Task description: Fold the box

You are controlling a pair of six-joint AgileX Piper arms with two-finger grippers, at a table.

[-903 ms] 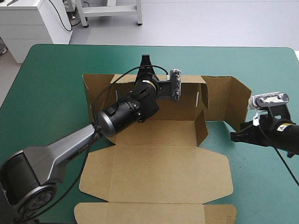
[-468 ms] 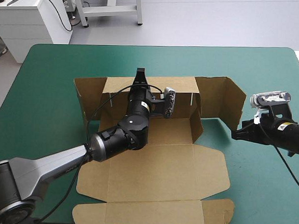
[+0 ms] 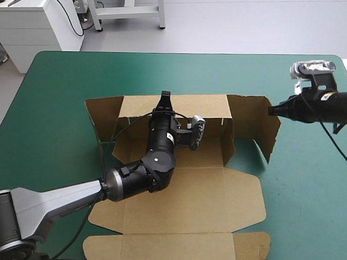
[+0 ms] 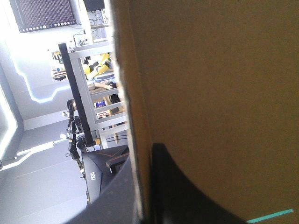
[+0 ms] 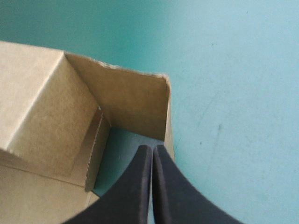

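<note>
1. High view: the box [image 3: 189, 176] lies in the middle of the teal-green surface [image 3: 308, 203], with its long axis running left to right across the frame. Its lid [image 3: 205, 205] is flat toward the lower edge, and the back wall [image 3: 208, 105] and both end flaps stand upright. The left hand [image 3: 164, 98] is at centre frame on the top edge of the back wall, its arm stretched over the lid. The right hand [image 3: 271, 110] reaches in from the right of the frame, with its tip at the upper edge of the right end flap [image 3: 253, 118]. From here I cannot tell whether the tip touches the flap.
2. Left wrist view: the back wall [image 4: 210, 93] fills most of the picture. Its cut edge runs up between the black fingers of the left hand [image 4: 142, 161], one finger on each face and all but closed, so this hand is clamped on the wall.
3. Right wrist view: the right hand [image 5: 152, 149] has its fingers pressed together into one point and holds nothing. The bent right end flap [image 5: 131, 100] stands just ahead of and beside the tip, with a pocket of surface [image 5: 124, 156] under the tip. From this hand the flap lies toward the box's middle, and this is much the nearer hand. The next move is probably a push along the long axis, toward the left hand, which would steady the wall
</note>
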